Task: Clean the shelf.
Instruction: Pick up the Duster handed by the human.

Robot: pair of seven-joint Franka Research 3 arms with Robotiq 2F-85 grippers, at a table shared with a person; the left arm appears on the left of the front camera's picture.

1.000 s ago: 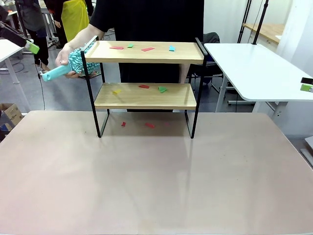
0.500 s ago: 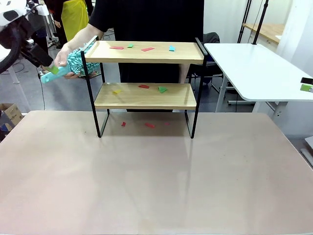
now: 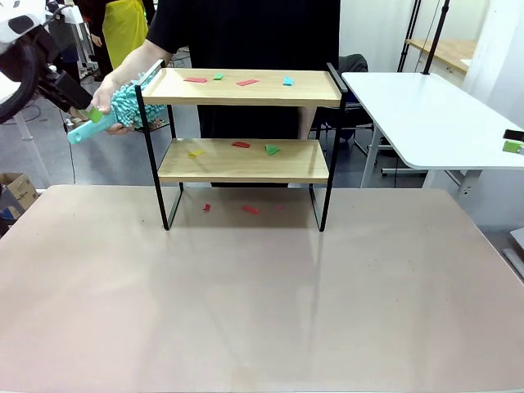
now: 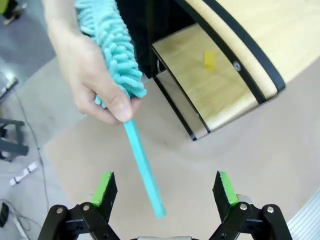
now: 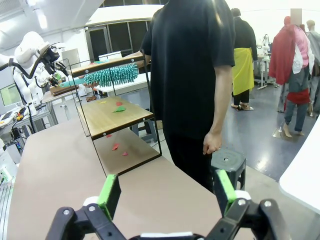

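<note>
The shelf (image 3: 243, 88) stands at the table's far side, two wooden boards in a black frame. Paper scraps lie on both boards: a red scrap (image 3: 247, 82) above, a green scrap (image 3: 272, 149) below. More lie on the table under it. A person's hand (image 3: 106, 97) holds a teal fluffy duster (image 3: 129, 101) left of the shelf, handle pointing down-left. My left gripper (image 3: 88, 119) is open at that handle. In the left wrist view the handle (image 4: 144, 167) runs between the open fingers (image 4: 105, 187) of my left gripper (image 4: 164, 189), untouched. My right gripper (image 5: 167, 192) is open and holds nothing.
The person in black (image 3: 246, 33) stands behind the shelf. A white side table (image 3: 426, 115) is at the right. The pinkish table (image 3: 262, 303) is bare in front of the shelf. Other people (image 5: 295, 75) stand far off.
My left arm has come in from the top left and brought its open gripper up to the duster's handle. The person's hand has tilted the duster slightly.
</note>
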